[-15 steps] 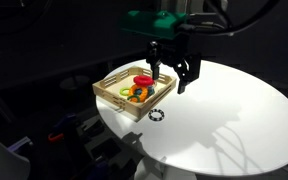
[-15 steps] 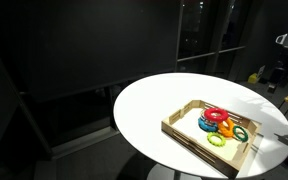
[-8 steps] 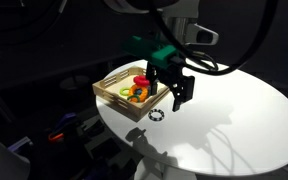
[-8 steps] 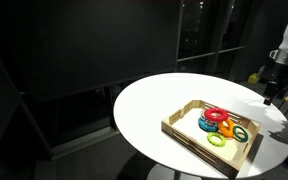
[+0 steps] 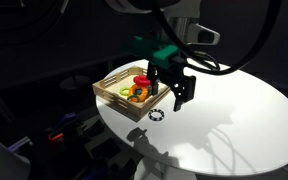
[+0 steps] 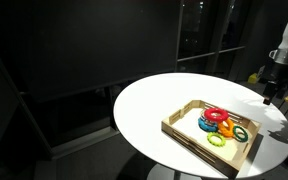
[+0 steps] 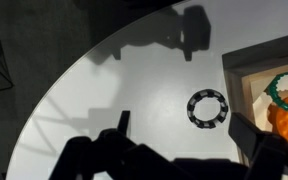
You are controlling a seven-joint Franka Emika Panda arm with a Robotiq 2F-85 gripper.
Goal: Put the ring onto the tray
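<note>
Wrist view: ring (image 7: 207, 108) lying on the white table (image 7: 104, 100), just beside the tray (image 7: 240, 95).
In an exterior view the gripper (image 5: 168, 97) is hovering above the ring, its jaws standing apart and holding nothing; the ring is resting outside the tray's wall, while coloured pieces (image 6: 220, 122) are lying inside the tray.

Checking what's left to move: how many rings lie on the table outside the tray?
1: the dark ring, on the white table beside the tray, apart from it. Others may be hidden.
</note>
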